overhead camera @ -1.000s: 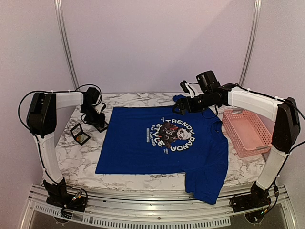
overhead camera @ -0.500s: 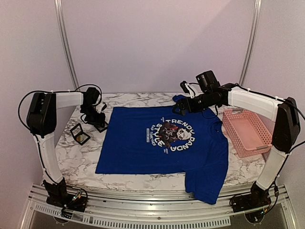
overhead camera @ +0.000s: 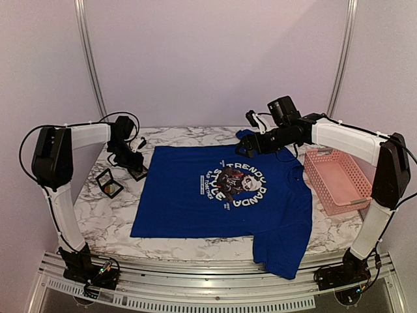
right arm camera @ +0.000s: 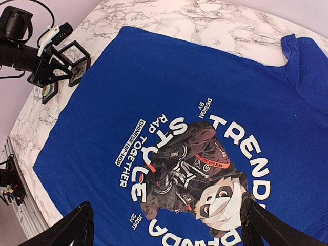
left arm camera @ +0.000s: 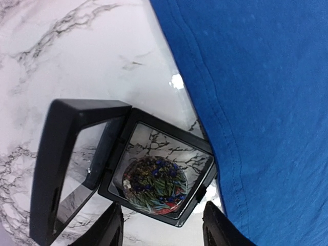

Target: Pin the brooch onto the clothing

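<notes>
Top external view shows one change from a second ago: the left arm (overhead camera: 78,135) has swung its elbow a little toward the left edge of the table (overhead camera: 104,215) and its upper link now sits slightly higher, while the right arm (overhead camera: 339,140), the clothing (overhead camera: 215,195) and the pink basket (overhead camera: 339,179) by the right edge lie as they did. The left gripper (left arm camera: 163,218) is over an open black box (left arm camera: 87,105) near the far left corner, just beside the shirt's hemmed edge. Its jaws stand about half apart, one finger on each side of the box's tray; whether they press it I cannot tell. The brooch (left arm camera: 154,184), round and dark with blue and green flecks, lies inside that tray on a clear film. A second open box (overhead camera: 109,182) sits closer to the left edge. The right gripper (right arm camera: 166,205) hangs above the shirt at the far edge, jaws spread wide, holding and touching nothing. The blue shirt lies flat across the middle, one sleeve drooping over the near edge.
</notes>
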Robot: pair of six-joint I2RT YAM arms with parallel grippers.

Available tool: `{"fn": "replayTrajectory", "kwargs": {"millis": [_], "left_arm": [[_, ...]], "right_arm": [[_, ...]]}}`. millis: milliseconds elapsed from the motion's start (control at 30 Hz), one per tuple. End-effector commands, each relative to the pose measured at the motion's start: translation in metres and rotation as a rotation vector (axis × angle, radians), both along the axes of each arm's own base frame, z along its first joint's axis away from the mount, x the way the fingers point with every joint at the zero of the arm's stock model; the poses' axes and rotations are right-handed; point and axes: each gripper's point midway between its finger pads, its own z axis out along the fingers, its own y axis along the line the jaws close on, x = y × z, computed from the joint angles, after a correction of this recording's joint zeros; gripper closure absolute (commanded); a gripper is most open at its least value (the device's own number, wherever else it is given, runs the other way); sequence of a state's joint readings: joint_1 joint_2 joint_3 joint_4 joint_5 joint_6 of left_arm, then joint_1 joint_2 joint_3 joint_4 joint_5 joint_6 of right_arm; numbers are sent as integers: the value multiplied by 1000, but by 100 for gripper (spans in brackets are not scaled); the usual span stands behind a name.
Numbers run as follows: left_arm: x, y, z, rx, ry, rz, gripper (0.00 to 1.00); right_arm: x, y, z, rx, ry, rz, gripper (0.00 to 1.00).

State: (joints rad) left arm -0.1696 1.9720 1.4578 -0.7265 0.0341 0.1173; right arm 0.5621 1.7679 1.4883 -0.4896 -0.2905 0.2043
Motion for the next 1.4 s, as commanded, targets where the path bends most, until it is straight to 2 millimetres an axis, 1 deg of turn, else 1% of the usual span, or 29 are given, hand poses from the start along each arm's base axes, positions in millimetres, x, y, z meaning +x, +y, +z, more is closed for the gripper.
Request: {"fn": "replayTrajectory", "kwargs": {"millis": [0,67,133,333,500,567,600,733,833,1000,1067,1167,1367], "left_arm": [[-2,0,-12,45,47,-27,41],[2,3,-15,43,48,-9,38],[4,3,-18,40,45,-8,38],[2,-8,-37,-20,104,-11,39],[3,-11,-44,-51,122,-7,38],[2,-9,-47,-48,128,-8,40],[3,-8,-47,-45,127,-7,43],[3,-8,-41,-47,114,-23,55],[3,-9,-34,-52,98,-39,60],[2,-11,-21,-57,70,-69,65],[2,-12,-17,-61,63,-77,70],[1,-13,-12,-63,59,-86,73],[-1,-14,2,-74,43,-97,75]], "right_arm": [[-3,3,22,23,-34,13,2],[-5,4,20,18,-31,15,2],[-7,5,19,13,-29,18,2],[-8,4,17,7,-28,18,2],[-8,4,16,3,-27,16,2],[-8,3,16,0,-25,15,2],[-8,3,15,0,-23,14,2],[-8,3,14,-1,-20,13,2],[-8,4,12,-1,-15,16,2],[-9,5,8,-3,-3,20,2],[-9,5,8,-3,0,20,2],[-9,4,8,-6,0,21,2],[-10,4,8,-5,6,23,2]]}}
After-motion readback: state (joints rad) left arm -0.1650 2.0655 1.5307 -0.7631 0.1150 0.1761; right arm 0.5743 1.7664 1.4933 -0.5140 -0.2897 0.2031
